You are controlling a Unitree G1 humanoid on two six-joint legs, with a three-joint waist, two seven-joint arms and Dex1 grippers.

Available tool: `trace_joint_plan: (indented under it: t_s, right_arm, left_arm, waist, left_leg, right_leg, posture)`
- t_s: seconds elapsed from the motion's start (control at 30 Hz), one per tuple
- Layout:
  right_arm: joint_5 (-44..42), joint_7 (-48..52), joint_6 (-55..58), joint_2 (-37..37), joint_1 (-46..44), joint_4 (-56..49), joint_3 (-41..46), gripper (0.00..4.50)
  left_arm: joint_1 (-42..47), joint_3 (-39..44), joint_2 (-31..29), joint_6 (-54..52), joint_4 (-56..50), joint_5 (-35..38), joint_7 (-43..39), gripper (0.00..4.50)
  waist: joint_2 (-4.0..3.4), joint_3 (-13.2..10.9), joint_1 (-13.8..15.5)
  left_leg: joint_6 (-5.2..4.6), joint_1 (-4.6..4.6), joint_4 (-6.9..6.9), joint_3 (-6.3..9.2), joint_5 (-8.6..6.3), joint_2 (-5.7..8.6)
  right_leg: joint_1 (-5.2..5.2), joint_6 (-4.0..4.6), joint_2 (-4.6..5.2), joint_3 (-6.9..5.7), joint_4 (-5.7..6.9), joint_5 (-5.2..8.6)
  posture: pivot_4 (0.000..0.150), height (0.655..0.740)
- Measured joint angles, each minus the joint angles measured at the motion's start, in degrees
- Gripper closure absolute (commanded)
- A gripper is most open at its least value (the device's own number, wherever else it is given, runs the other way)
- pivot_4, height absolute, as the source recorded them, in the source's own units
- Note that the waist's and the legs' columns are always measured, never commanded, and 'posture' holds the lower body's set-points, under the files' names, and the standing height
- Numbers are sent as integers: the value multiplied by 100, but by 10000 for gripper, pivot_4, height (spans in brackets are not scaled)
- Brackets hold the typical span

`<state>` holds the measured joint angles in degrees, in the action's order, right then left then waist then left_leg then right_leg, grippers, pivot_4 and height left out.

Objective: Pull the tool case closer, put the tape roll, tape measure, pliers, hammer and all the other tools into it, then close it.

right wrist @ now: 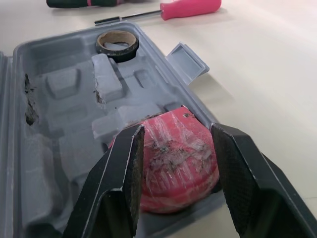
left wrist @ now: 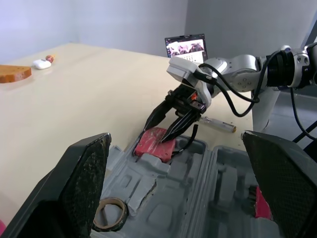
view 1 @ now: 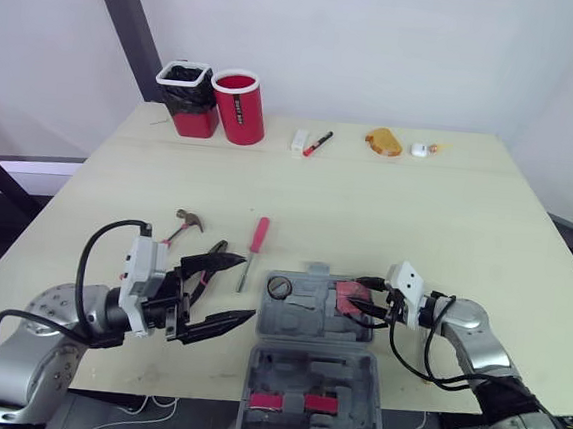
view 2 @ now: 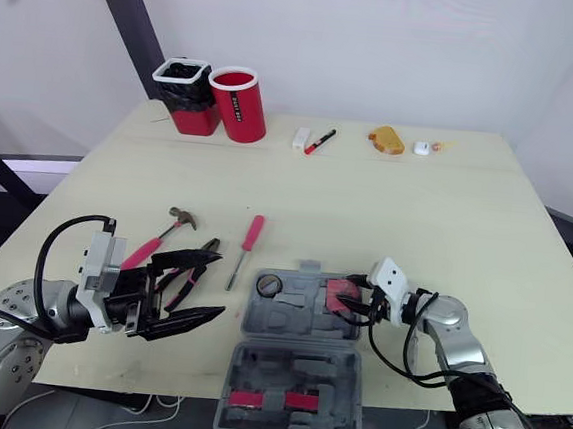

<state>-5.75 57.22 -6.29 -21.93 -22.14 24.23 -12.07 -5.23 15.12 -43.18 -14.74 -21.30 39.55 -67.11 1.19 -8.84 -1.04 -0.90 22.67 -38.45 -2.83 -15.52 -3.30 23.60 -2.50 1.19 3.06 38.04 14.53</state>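
Observation:
The grey tool case [view 1: 308, 315] lies open at the table's front edge, its lid [view 1: 315, 373] nearest me. A tape roll [view 1: 279, 288] sits in its far left pocket. My right gripper [right wrist: 177, 130] is shut on the red tape measure [right wrist: 176, 158], which rests in the case's right end [view 1: 347, 300]. My left gripper [view 1: 234, 292] hangs open and empty just left of the case. Behind its upper finger lie the pliers [view 2: 191, 274]. The pink-handled hammer [view 1: 187, 224] and pink screwdriver [view 1: 256, 242] lie on the table beyond.
At the back stand a red bin with a black liner [view 1: 186, 97] and a red cup [view 1: 239, 106]. A marker [view 1: 317, 143], a white block [view 1: 299, 140], an orange object [view 1: 383, 142] and a small white case [view 1: 420, 149] lie along the far edge.

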Motion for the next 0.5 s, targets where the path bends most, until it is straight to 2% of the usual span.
trace_joint_plan:
  t_s: [0.27,0.4,0.5]
  right_arm:
    - [208,137,15,6,-316,421,-275,23061]
    - [236,133,242,32,-366,486,-323,23061]
    - [249,82,271,80,-369,551,-324,23061]
  left_arm:
    - [66,-29,0,-8,56,-14,11,0]
    - [89,-57,0,-23,56,-15,54,0]
    - [90,-101,0,-83,56,-15,118,0]
  waist:
    - [24,24,-10]
    - [33,34,-12]
    - [41,63,-12]
  left_leg:
    - [0,-28,1,0,0,-2]
    - [-1,-96,13,-2,-1,-2]
    - [0,-103,13,-1,-1,-4]
  right_leg:
    - [-21,3,-2,2,3,1]
    - [-87,20,-2,4,-6,13]
    - [-92,22,-2,4,-5,14]
  posture:
    - [1500,7400]
    - [1500,7400]
    - [1500,7400]
